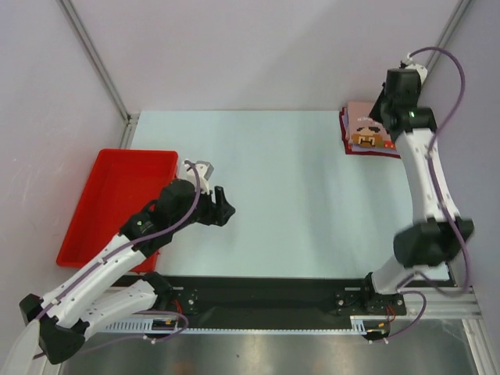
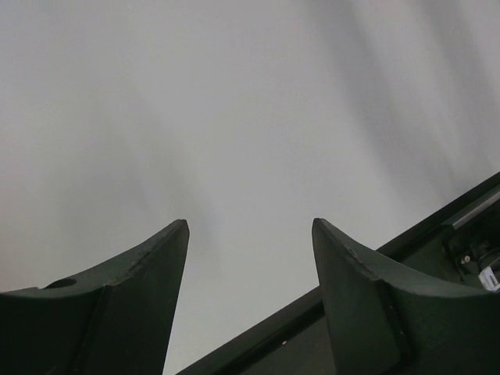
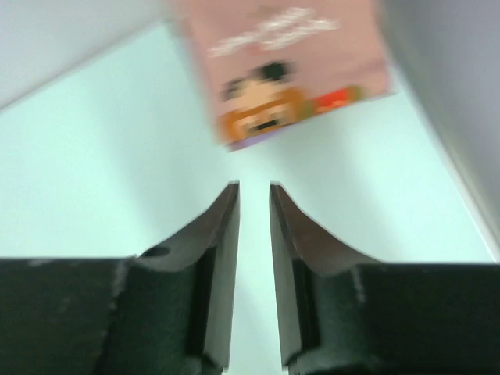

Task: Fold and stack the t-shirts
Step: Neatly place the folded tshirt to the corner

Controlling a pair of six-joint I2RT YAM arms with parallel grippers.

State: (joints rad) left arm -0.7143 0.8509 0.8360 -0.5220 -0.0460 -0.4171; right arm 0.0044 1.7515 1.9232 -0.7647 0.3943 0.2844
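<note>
Right claw [image 3: 254, 187] hovers clear of pink t-shirt [image 3: 285, 66].

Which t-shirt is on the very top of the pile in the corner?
The dusty-pink cloth t-shirt with the cartoon face print is on top. The red cloth t-shirt lies underneath, showing only its edge.

Dusty-pink t-shirt [image 1: 362, 114], brown-and-white cartoon print [image 1: 372, 139], red tray [image 1: 117, 205], pale mint table [image 1: 289, 203]
</note>
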